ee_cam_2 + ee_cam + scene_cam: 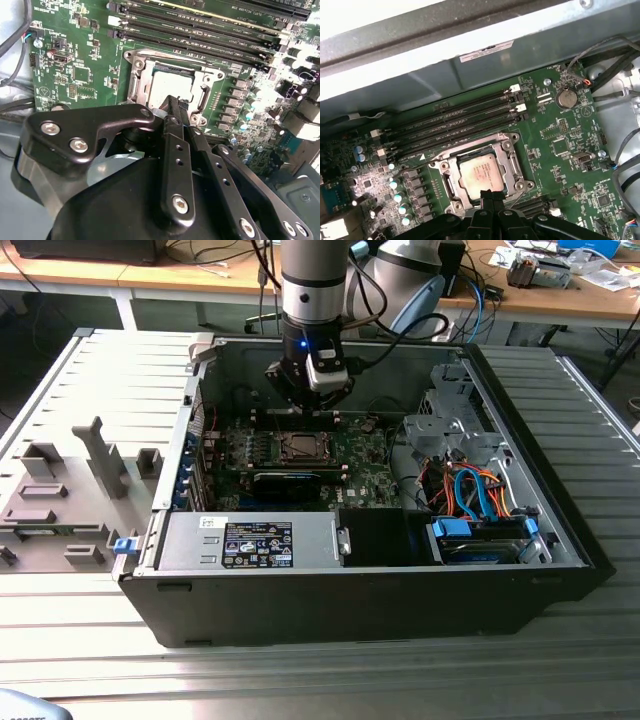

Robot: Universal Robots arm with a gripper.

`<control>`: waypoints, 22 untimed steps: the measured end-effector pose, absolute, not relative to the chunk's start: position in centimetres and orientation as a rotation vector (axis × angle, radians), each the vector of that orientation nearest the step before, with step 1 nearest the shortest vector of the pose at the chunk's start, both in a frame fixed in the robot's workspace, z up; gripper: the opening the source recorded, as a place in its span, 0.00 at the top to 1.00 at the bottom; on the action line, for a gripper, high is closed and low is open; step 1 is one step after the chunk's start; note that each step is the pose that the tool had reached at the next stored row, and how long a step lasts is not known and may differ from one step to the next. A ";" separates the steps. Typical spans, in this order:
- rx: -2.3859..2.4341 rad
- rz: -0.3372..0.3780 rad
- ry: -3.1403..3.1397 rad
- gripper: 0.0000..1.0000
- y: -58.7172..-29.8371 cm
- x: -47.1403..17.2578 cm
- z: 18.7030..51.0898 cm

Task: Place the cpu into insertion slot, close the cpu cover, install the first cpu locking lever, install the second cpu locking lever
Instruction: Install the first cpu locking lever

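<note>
The pale silver-beige cpu [481, 172] [170, 85] lies flat in the insertion slot [300, 447] on the green board. The metal cpu cover [451, 186] [142, 82] lies down around it as a frame, and the cpu shows through its window. My gripper [492, 196] [172, 104] [305, 405] hangs just above one edge of the socket. Its fingers are pressed together with nothing visible between them. I cannot tell how the locking levers stand.
Long black memory slots [460, 122] run beside the socket. Inside the open case sit a black card [290, 480], a grey labelled box [250, 540] and orange and blue cables [470, 490]. Grey fixtures [100, 455] stand on the table at the exterior view's left.
</note>
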State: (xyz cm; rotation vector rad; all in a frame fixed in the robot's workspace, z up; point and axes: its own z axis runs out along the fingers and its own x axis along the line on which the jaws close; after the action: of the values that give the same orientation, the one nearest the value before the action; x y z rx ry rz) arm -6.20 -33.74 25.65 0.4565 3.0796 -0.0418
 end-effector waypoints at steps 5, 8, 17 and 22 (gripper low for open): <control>0.383 -0.041 3.089 0.89 -33.7 -6.2 25.7; 0.274 -0.039 3.100 0.89 -33.7 -6.2 25.7; 0.165 -0.038 3.107 0.89 -33.7 -6.2 25.7; 0.133 -0.037 3.108 0.89 -33.7 -6.2 25.7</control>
State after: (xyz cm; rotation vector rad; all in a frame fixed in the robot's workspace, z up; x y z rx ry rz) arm -6.20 -33.74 25.65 0.1332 3.1078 -0.0370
